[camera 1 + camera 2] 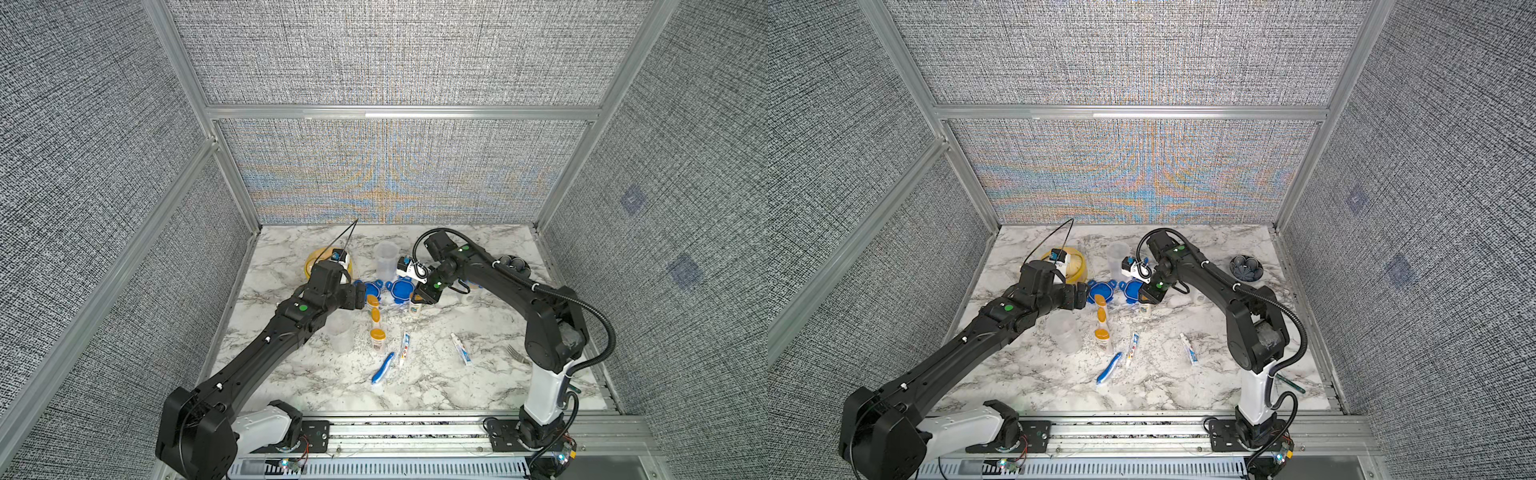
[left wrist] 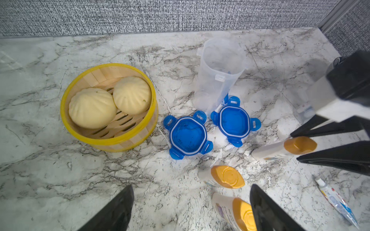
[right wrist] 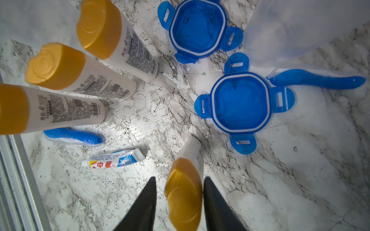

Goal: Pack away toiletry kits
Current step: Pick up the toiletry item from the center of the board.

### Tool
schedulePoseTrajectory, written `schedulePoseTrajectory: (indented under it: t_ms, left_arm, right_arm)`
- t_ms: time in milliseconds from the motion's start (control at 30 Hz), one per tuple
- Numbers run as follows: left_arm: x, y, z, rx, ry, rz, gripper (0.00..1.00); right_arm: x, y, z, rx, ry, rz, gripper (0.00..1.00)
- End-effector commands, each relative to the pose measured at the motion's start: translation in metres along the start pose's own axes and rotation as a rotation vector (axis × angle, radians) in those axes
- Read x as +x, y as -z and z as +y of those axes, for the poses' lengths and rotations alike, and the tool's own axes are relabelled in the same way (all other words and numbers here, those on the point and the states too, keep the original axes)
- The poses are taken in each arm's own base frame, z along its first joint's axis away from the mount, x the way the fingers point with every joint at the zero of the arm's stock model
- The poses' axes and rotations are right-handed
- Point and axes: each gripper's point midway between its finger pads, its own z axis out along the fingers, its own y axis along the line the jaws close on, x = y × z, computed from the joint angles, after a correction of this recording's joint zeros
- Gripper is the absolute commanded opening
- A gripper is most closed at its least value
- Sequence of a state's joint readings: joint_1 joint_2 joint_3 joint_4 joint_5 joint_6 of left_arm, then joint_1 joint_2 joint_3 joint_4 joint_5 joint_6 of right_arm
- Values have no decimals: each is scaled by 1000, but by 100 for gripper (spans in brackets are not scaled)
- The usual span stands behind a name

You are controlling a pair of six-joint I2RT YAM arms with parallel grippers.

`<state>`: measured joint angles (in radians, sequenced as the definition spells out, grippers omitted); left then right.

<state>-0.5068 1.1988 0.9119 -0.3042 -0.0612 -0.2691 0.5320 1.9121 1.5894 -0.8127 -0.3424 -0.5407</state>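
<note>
Two right jaws sit almost closed around the orange cap (image 3: 183,196) of a white bottle (image 3: 193,154) standing on the bench (image 3: 300,180) beside a blue lid (image 3: 241,103), a sliver of gap showing; left jaws gape wide near three more bottles (image 3: 80,78).

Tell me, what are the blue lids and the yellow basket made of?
Blue lids: likely plastic, glossy and slightly see-through, with moulded clip tabs. Yellow basket: looks like pale bamboo or wood slats, matte, with a yellow rim band.
</note>
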Motion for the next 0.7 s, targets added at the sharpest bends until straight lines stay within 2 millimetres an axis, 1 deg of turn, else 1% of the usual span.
schedulePoseTrajectory:
  t_ms: [0,100,200,267,333,433,533,633,667]
  left_arm:
    - [-10,0,-5,25,-15,-33,89]
    - [-8,-3,-4,25,-24,-32,89]
    - [-9,-6,-7,39,-46,-40,89]
    - [-11,-8,-7,42,-43,-60,89]
    - [-12,-9,-8,48,-38,-66,89]
    - [-12,-15,-10,57,-41,-50,89]
    - [-12,-19,-9,58,-41,-41,89]
    - [-13,-21,-9,61,-44,-46,89]
    - [-13,-22,-9,61,-47,-47,89]
  right_arm:
    - [5,0,-3,26,4,39,32]
    - [0,6,-4,38,10,19,22]
    - [-13,25,-3,48,18,-44,18]
    - [-28,47,-4,60,13,-125,16]
    - [-43,68,-9,91,-3,-198,14]
    - [-69,96,-16,115,-21,-305,14]
    - [-93,113,-23,122,-42,-372,14]
    - [-114,120,-38,147,-74,-410,14]
    - [-120,119,-43,152,-88,-416,13]
